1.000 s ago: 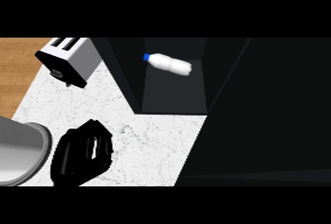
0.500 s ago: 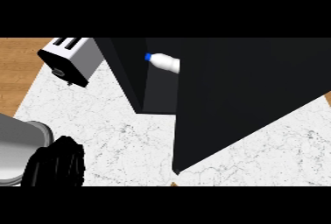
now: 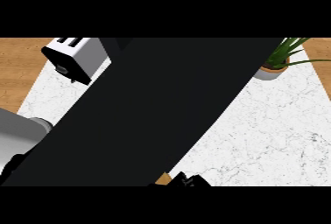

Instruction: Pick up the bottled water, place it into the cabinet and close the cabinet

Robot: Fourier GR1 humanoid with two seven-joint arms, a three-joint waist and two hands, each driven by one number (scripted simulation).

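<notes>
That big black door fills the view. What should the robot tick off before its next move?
1. The bottled water is stowed: cannot tell; the cabinet door hides it.
2. The door is fully shut: cannot tell.
3. The toaster stands upright: ok.
4. The potted plant stands upright, right of the door: ok.
5. Nothing is caught against the door: cannot tell; only a bit of each hand shows at the lower edge.

We are seeing a smooth, rounded grey metal container by the counter's [image 3: 278, 122] left edge; at its near edge we are making out just a jagged black bit of a hand [image 3: 187, 180].
</notes>
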